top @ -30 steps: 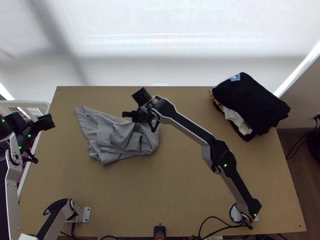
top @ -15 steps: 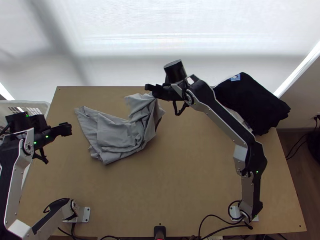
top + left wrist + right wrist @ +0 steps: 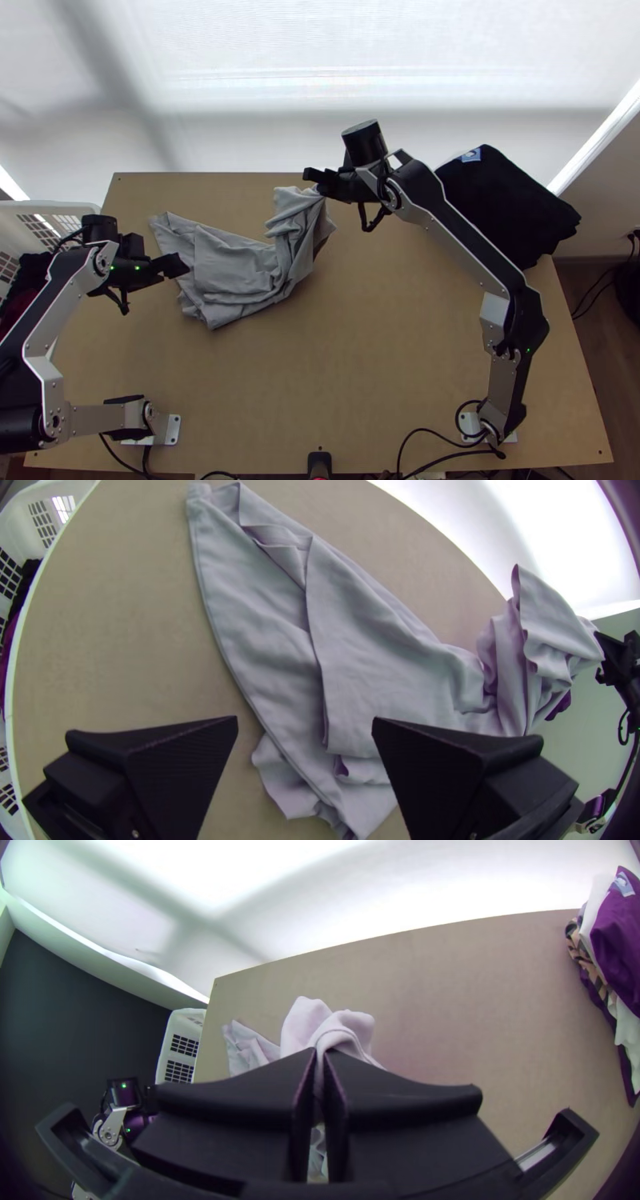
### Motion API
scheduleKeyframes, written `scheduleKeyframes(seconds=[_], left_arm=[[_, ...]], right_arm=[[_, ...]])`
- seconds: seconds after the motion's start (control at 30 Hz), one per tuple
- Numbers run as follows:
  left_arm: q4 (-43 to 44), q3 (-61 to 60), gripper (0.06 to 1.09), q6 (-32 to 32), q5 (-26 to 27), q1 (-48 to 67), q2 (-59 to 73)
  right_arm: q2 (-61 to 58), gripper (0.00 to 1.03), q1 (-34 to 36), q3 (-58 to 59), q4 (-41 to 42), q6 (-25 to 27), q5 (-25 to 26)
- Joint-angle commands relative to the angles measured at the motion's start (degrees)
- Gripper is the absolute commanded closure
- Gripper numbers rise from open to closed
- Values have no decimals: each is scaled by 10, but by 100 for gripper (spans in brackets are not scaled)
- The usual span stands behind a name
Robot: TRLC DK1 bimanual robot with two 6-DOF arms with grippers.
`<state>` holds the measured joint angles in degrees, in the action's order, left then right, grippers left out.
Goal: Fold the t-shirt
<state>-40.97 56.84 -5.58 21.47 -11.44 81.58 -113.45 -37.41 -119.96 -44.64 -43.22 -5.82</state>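
Note:
The grey t-shirt (image 3: 232, 268) lies crumpled on the table's left half, its right part lifted in a bunch. My right gripper (image 3: 316, 182) holds that raised part up near the table's far edge; in the right wrist view my right gripper (image 3: 319, 1067) is shut on a pinch of the grey t-shirt (image 3: 303, 1023). At the cloth's left side stands my left gripper (image 3: 178, 266). In the left wrist view my left gripper (image 3: 305, 727) is open, fingers wide apart, with the t-shirt (image 3: 373, 660) spread in loose folds beyond and below them.
A stack of folded dark clothes (image 3: 508, 204) lies at the table's far right. The white basket (image 3: 52, 210) with clothes in it stands at the left edge. Bare table (image 3: 368, 344) stretches in front of the shirt.
From the shirt's middle, my right gripper has gone right and toward the far edge, raising the cloth's right part. My left gripper has come in rightward from the basket to the shirt's left side.

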Motion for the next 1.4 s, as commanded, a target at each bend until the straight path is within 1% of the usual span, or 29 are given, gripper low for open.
scheduleKeyframes(seconds=[0.0,0.07,0.33,0.43,0.7,1.03,1.07,1.1,1.2,1.23,1.3,1.37], left_arm=[[-6,-13,16,-9,23,9,9],[-4,-22,20,-7,24,24,9],[-3,-38,20,-12,23,76,39],[12,-40,20,-17,18,79,61],[56,-36,20,-29,13,81,71],[69,-19,20,-53,13,110,81],[69,-19,22,-54,13,115,82],[71,-18,37,-56,11,119,83],[120,-21,92,-95,-17,120,77],[132,-19,105,-103,-26,119,75],[141,-10,104,-108,-28,110,75],[143,6,104,-111,-42,100,72]], right_arm=[[28,100,7,10,8,1,3],[28,100,7,11,10,1,3],[26,100,8,10,14,1,3],[26,100,9,10,16,0,3],[26,100,9,11,19,0,3],[25,100,3,15,28,0,3],[25,100,3,15,28,0,3],[25,100,3,15,29,-1,3],[25,100,4,13,29,-1,3],[26,100,5,12,30,-1,3],[29,100,8,13,29,-1,3],[33,100,16,13,30,1,3]])
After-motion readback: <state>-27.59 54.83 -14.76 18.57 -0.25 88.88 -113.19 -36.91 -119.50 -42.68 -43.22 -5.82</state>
